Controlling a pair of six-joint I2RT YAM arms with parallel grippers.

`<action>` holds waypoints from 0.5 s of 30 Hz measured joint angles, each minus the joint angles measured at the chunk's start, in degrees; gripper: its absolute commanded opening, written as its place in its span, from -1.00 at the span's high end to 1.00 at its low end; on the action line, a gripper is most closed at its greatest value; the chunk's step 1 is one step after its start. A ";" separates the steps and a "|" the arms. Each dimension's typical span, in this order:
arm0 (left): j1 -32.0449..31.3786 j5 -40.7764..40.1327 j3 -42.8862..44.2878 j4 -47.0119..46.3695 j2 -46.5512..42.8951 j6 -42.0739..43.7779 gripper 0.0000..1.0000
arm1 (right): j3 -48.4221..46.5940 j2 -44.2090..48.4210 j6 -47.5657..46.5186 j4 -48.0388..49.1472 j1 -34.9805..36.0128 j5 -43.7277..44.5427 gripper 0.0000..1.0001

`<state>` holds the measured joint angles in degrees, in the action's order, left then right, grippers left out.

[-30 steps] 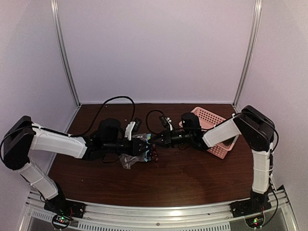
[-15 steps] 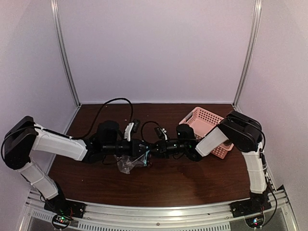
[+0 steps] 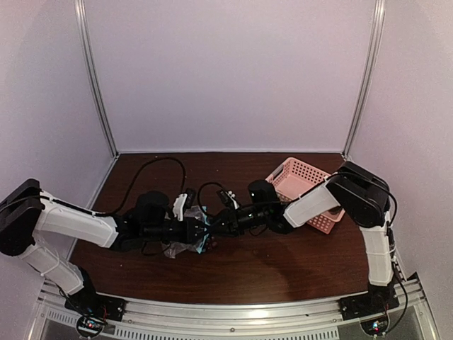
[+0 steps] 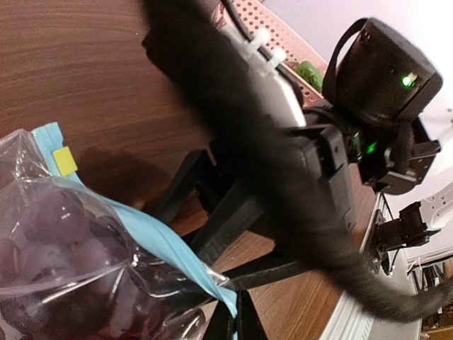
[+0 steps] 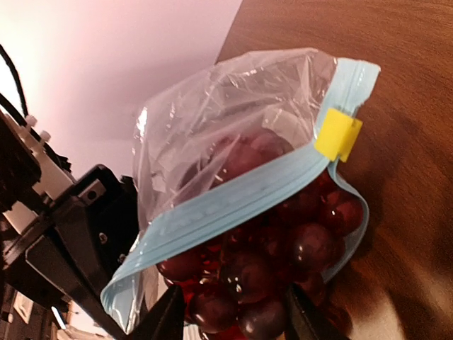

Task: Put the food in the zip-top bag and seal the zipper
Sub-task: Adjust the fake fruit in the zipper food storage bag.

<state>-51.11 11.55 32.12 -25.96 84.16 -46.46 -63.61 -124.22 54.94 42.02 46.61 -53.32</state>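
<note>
The dark brown wooden table carried a pink perforated plastic basket at its right. At mid-table the left gripper was clamped on the clear crinkly zip-top bag, whose mouth gaped. Dark red-purple grapes bulged from that mouth, and the right gripper stood with its fingers parted either side of them. The teal-blue zipper strip lay unsealed, with its small yellow slider at one end.

High rear camera overlooks table; close wrist cameras share the bag.
</note>
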 measured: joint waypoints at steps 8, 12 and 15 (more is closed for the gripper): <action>-0.59 -3.21 -1.92 2.78 -1.75 -0.07 1.00 | -1.92 12.04 -20.57 -24.17 -1.01 5.03 -0.10; -0.59 -3.96 -2.03 3.74 -2.49 0.15 1.00 | -3.30 12.55 -26.49 -29.49 -1.11 7.34 0.02; -0.59 -4.02 -2.34 3.76 -2.97 0.48 1.00 | -5.31 8.50 -28.26 -32.09 -0.85 7.72 0.13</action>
<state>-51.70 7.53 29.78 -22.20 81.19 -45.98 -68.93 -115.72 26.68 9.93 45.76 -45.60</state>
